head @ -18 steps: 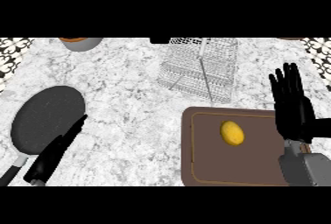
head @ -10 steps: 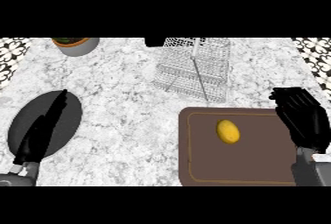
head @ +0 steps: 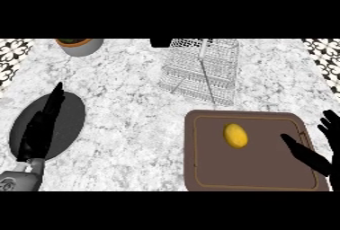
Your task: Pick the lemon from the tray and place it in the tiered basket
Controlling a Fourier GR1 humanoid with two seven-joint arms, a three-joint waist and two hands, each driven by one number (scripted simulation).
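The lemon (head: 235, 135) lies on the brown tray (head: 212, 179), slightly toward the tray's far side and left of its centre, long axis running roughly near-to-far. Nothing touches it; bare tray surface shows all round it.

The right hand (head: 310, 158) enters at the tray's right edge. Its thumb reaches in over the tray's right portion, pointing up and left toward the lemon, with a clear gap of tray between its tip and the fruit. The fingers (head: 328, 122) stand just outside the tray's right rim, straight and spread. The hand is open and holds nothing. The lemon sits to the left of this hand and a little farther from the robot than the thumb tip.

The tiered basket (head: 201, 71), a wire frame with a central rod, stands on the marble counter (head: 133, 103) directly beyond the tray's far edge; its near corner comes close to the tray's far rim. Whether they touch cannot be determined. The basket appears to hold nothing inside.

Well to the left of the tray, a dark frying pan (head: 66, 130) rests on the counter. The left hand (head: 43, 126) lies over the pan's left half, fingers straight and pointing away from the robot, grasping nothing. Its grey forearm (head: 16, 182) shows at the lower left corner.

A grey pot (head: 79, 45) holding something brownish sits at the counter's far left, far beyond the tray and left of the basket.
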